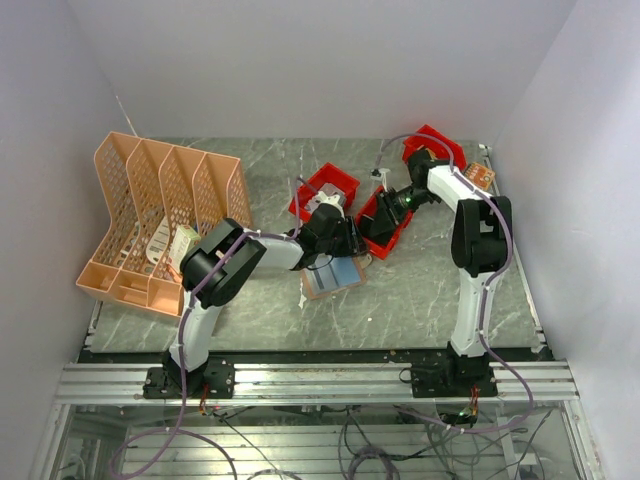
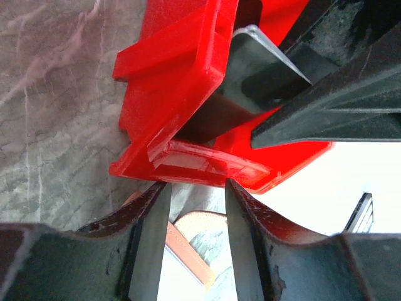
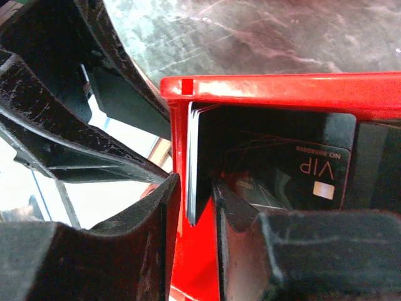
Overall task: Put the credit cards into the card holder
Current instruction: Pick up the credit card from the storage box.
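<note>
The tan card holder (image 1: 322, 281) lies on the table with a light blue credit card (image 1: 337, 271) on it. Its tan edge shows between my left fingers in the left wrist view (image 2: 188, 249). My left gripper (image 1: 338, 236) (image 2: 197, 207) is open and empty, low over the holder, and faces a red bin (image 2: 182, 94). My right gripper (image 1: 392, 207) (image 3: 195, 207) reaches into that red bin (image 1: 385, 222). Its jaws are narrow around a grey credit card (image 3: 199, 163) that stands on edge against the bin wall (image 3: 282, 88). This card also shows in the left wrist view (image 2: 263, 59).
A black VIP card (image 3: 313, 169) lies in the same bin. Two more red bins (image 1: 325, 188) (image 1: 433, 143) stand behind. A peach mesh file rack (image 1: 160, 215) fills the left side. A small orange item (image 1: 479, 177) lies at the far right.
</note>
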